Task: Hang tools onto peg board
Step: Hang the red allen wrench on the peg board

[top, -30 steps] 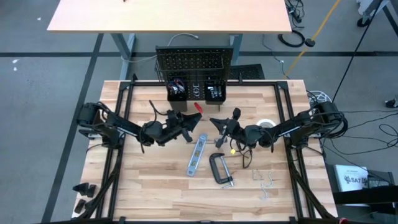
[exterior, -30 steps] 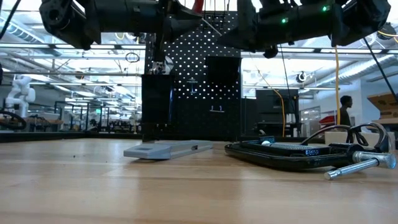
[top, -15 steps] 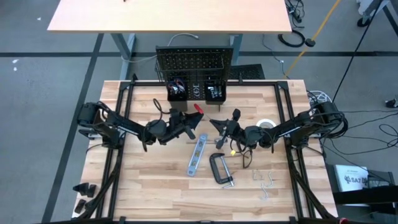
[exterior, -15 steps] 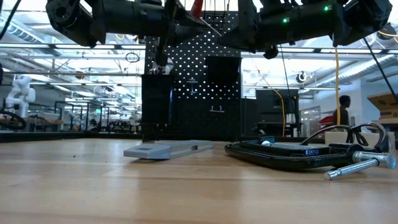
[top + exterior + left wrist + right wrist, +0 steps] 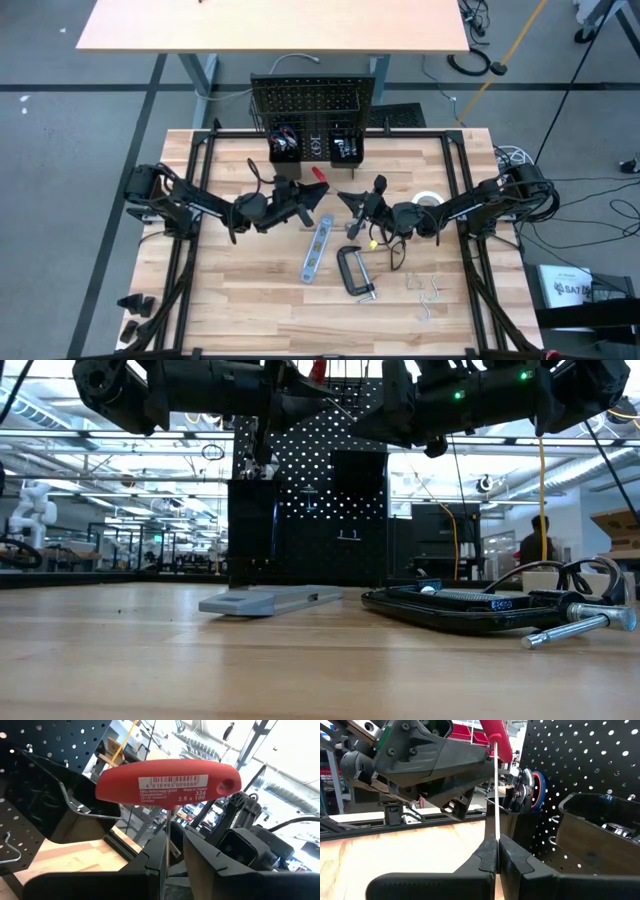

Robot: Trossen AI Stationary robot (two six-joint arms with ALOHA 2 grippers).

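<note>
The red screwdriver (image 5: 167, 782) is held by the right gripper; the left gripper's fingers (image 5: 145, 870) are nearly closed on the thin shaft, with the T-handle just past the fingertips and lifted off the counter (image 5: 250, 300). The shaft's long axis runs straight out from between the fingers, toward the right gripper. The right gripper (image 5: 496, 851) is fully shut, with the same shaft standing at the tips of its fingers (image 5: 487, 857); the shaft is pinched there. The board and its bins (image 5: 284, 145) lie just ahead of the left fingers, and the left arm is judged the nearer. The level (image 5: 316, 249) and clamp (image 5: 353, 270) lie on the counter, in front of both grippers.
</note>
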